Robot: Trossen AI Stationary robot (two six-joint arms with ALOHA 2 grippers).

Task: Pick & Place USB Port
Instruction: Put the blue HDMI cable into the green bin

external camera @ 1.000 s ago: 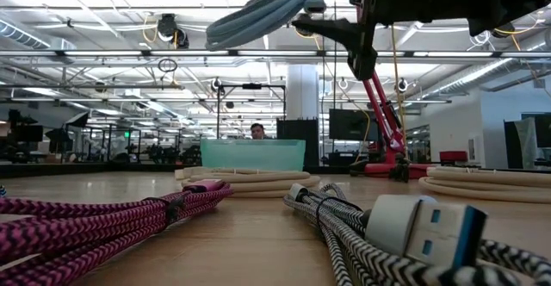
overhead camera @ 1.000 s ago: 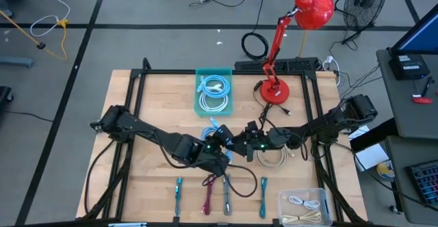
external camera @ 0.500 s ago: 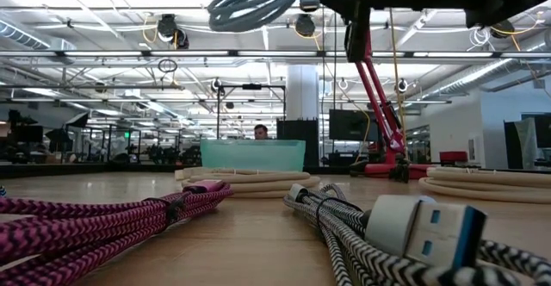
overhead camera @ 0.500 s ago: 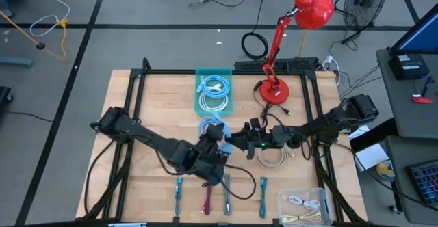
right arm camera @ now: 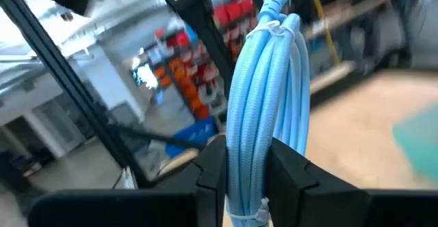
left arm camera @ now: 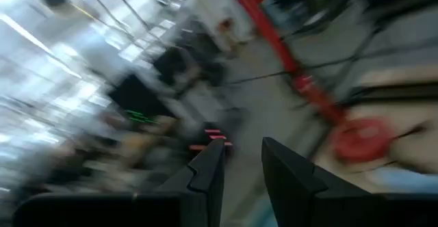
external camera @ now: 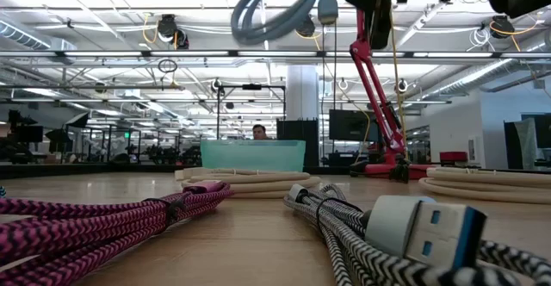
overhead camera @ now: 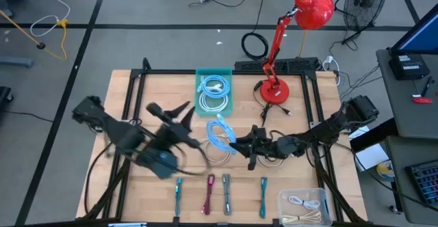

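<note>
The right claw (overhead camera: 236, 145) holds a bundled light blue USB cable (overhead camera: 219, 132) above the middle of the bench (overhead camera: 137, 97). In the right wrist view the two dark fingers (right arm camera: 212, 165) are pressed on both sides of the coil, so the claw is closed on the cable (right arm camera: 263, 104). In the low view the coil (external camera: 275, 6) hangs high, clearly apart from the bench surface.

The left claw (overhead camera: 179, 111) is over the left part of the bench, raised and pointing toward the teal bin (overhead camera: 214, 94). Its fingers are spread in the high view, and the left wrist view shows a gap between them (left arm camera: 205, 176) with nothing inside, so it is open and empty.

The step in hand looks like the carrying part: the cable is picked and lifted, but not yet placed. The teal bin, which already contains similar blue cables, seems the likely goal. The next move probably calls for bringing the coil over that bin, lowering it inside the walls, and only then opening the fingers. The loose loops could catch on the bin rim.
</note>
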